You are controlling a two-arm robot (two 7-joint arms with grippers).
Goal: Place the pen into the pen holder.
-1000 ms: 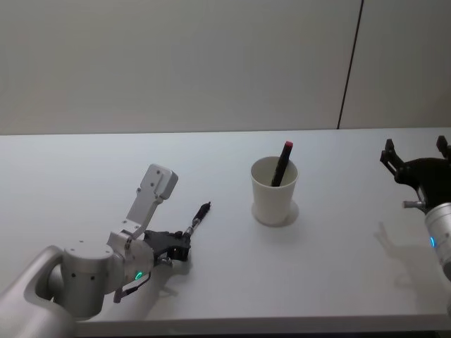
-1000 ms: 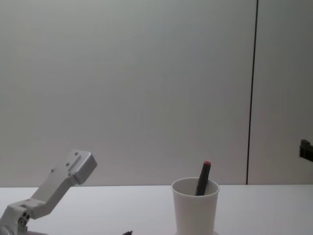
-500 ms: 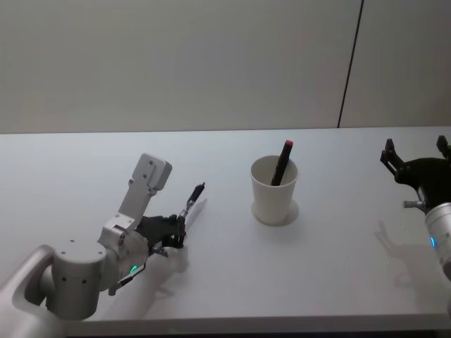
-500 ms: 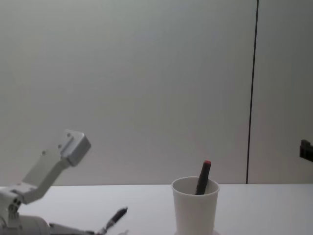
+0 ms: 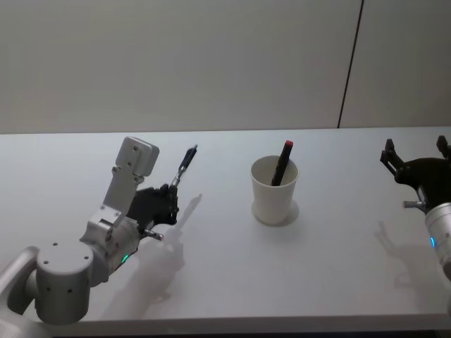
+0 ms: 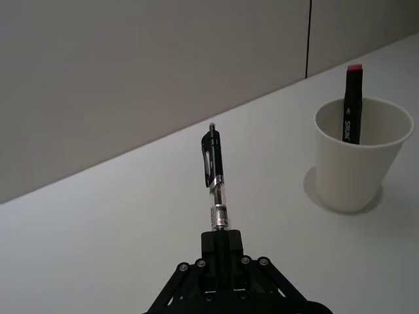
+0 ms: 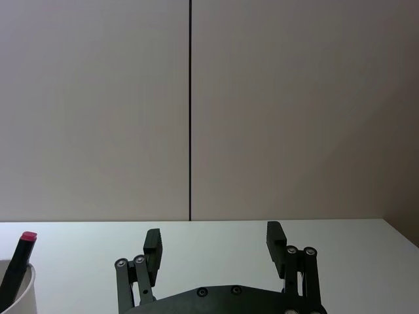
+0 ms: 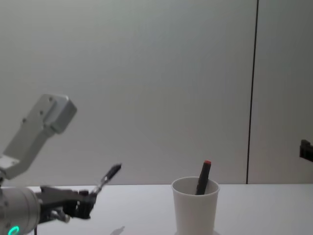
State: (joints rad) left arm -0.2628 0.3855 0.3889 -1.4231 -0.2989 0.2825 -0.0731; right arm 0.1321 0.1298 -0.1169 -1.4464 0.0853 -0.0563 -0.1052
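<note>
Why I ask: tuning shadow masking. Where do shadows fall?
Head view: soft shadows lie on the table under the left gripper and its pen, beside the pen holder's base, and near the right gripper. Left wrist view: a faint shadow rims the holder's base.

The pen (image 5: 182, 166), black at its clip end with a clear barrel, is hanging clear of the worktop (image 5: 331, 246). Its lower end is sitting clamped in the left gripper (image 5: 169, 194), and its clip end is tilting up toward the pen holder (image 5: 274, 196). That white paper cup is standing upright, well apart from the pen, and is holding a dark, red-capped marker (image 5: 281, 163) that is leaning on its rim.
</note>
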